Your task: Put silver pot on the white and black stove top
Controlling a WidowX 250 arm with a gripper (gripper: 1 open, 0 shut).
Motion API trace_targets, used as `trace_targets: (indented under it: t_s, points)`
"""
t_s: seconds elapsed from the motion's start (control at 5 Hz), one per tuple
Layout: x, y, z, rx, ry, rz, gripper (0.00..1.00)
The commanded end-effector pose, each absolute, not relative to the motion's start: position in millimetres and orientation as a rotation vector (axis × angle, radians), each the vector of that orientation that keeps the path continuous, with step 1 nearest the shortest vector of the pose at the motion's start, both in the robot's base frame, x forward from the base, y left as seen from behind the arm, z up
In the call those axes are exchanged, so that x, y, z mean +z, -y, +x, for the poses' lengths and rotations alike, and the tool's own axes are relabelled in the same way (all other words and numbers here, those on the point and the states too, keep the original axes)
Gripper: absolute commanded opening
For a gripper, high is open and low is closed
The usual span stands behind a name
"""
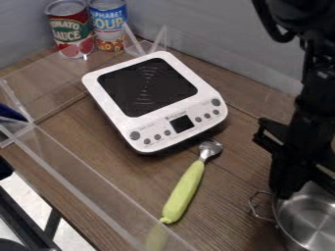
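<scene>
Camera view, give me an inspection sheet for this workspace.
Surface: wooden table.
Job's things: pot at lower right, partly out of frame, not on the stove; stove at centre, top bare.
Clutter: two cans at back left; green-handled utensil in front of the stove.
Grippers: gripper pointing down, shut on the pot's rim.
Cables: black one looping by the arm at upper right.
Surroundings: grey wall behind.
</scene>
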State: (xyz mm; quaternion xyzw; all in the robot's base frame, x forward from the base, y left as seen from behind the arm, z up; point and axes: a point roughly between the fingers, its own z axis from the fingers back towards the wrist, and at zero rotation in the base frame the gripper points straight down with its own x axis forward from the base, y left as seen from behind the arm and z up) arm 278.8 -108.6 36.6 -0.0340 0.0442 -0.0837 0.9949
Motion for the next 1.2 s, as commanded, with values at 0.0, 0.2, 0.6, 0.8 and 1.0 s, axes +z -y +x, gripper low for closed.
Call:
trace_targets:
  t_s: [0.0,0.2,0.6,0.8,1.0]
  points:
    - [72.6,117,279,-0.185,-0.036,-0.074,0.0]
    - [103.5,97,288,-0.164,-0.011,-0.045,0.0]
    - [165.3,37,307,-0.132,0.028,0.048,0.0]
    - [184.8,2,314,-0.069,0.041,0.085,0.0]
    - [210.5,-47,322,0.043,0.046,0.111,0.0]
